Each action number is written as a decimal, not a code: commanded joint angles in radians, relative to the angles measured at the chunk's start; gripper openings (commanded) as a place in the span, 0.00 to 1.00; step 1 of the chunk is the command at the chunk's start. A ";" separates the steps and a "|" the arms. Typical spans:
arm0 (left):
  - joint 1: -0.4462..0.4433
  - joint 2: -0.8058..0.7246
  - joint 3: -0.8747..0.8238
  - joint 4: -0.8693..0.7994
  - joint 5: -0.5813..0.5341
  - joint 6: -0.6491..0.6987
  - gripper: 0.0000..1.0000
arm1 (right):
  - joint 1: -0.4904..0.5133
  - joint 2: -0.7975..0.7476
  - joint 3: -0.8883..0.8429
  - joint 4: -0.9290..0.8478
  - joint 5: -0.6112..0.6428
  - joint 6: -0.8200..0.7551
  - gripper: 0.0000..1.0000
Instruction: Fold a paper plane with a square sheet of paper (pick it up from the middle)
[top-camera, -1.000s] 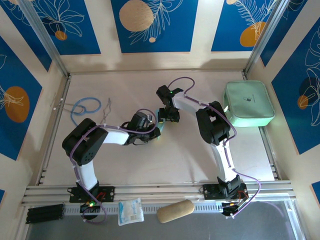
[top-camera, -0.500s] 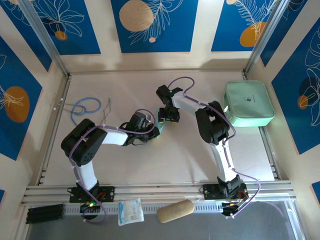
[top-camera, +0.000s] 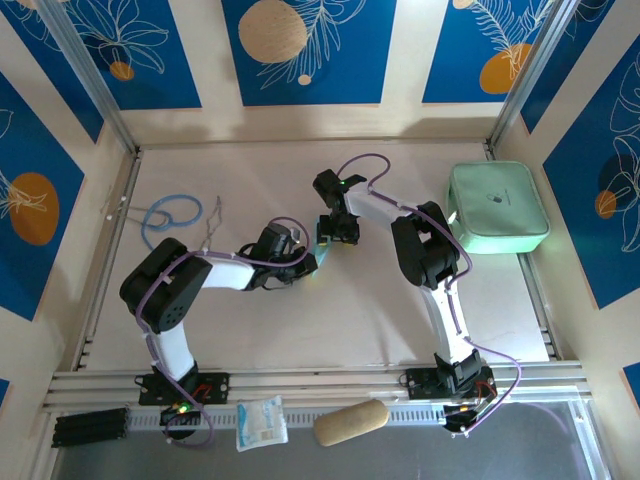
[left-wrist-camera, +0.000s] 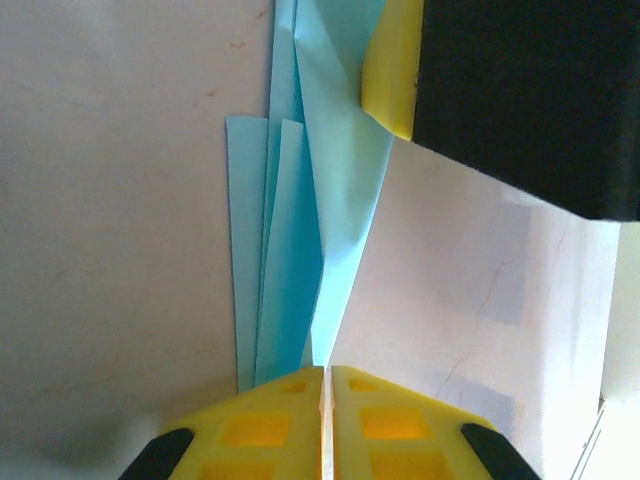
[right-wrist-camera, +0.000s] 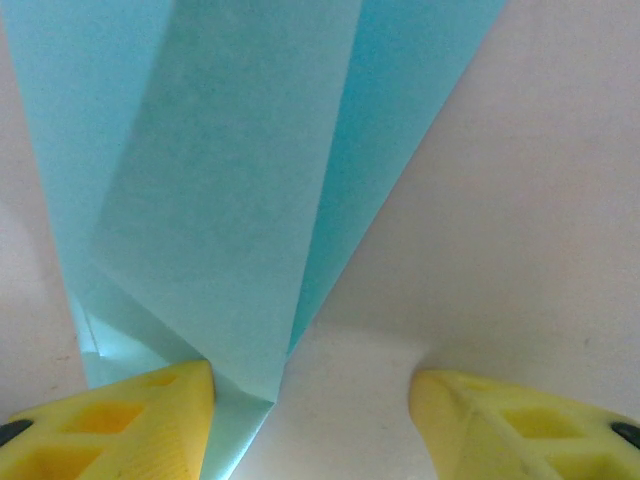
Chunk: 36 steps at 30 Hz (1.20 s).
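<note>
We see left pincer (left-wrist-camera: 326, 378) pressed together on narrow tip of light-blue paper plane (left-wrist-camera: 300, 250). Plane lies on tabletop (left-wrist-camera: 120, 220) between both arms. Right pincer (right-wrist-camera: 310, 385) spread apart: one finger on plane's opposite end, other on bare tabletop.

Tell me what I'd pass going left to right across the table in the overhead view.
Blue cord loop → left gripper → right gripper → green case. The paper plane, pinched by the left gripper, overlaps both grippers in that view, so I leave it out.
</note>
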 joint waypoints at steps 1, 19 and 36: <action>0.011 0.005 0.024 -0.042 -0.025 0.024 0.10 | -0.011 0.128 -0.068 -0.075 -0.017 0.024 0.60; 0.014 0.029 0.004 -0.104 -0.044 -0.004 0.06 | -0.040 0.051 -0.016 -0.083 -0.100 -0.003 0.61; 0.016 0.037 0.003 -0.096 -0.016 -0.008 0.04 | -0.080 -0.390 -0.422 0.420 -0.539 -0.120 0.46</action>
